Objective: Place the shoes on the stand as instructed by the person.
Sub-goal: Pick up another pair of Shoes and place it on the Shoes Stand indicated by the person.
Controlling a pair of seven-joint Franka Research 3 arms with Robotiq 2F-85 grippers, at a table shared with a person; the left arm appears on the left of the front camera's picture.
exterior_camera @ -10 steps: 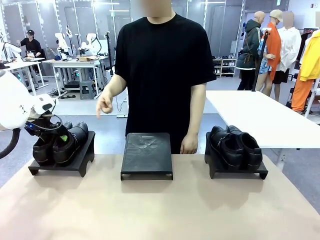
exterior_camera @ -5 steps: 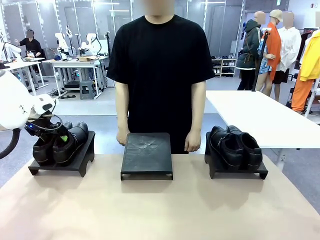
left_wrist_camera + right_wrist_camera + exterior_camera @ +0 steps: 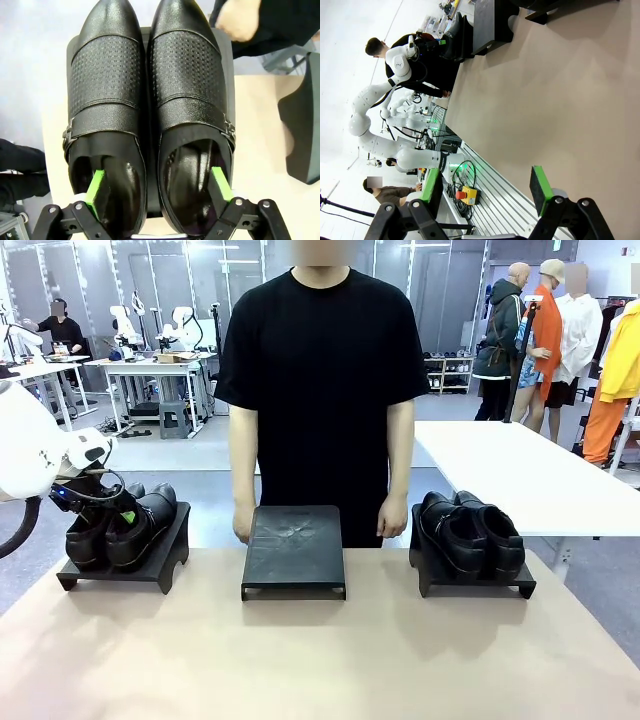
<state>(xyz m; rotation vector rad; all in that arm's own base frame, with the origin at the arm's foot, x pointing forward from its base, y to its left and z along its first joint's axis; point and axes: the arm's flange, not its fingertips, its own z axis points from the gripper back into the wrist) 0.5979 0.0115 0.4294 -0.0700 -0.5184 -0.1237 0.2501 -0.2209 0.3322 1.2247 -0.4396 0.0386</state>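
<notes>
Black shoes (image 3: 120, 523) on left stand (image 3: 160, 562)

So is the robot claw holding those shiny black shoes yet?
Not yet. The left claw is open, one green finger dipped inside each glossy black leather shoe of the pair on the left stand, squeezing nothing. The right claw is open over bare table.

A robotics laboratory: a person (image 3: 320, 390) in black stands at a tan table (image 3: 320, 650) facing a white robot arm (image 3: 30, 450), with three black stands (image 3: 293, 552) laid out for a trial. Behind, work tables (image 3: 150, 370) carry more white robot arms on a wide grey floor, glass partitions line the hall, and clothed mannequins stand near a white table (image 3: 520, 470).
</notes>
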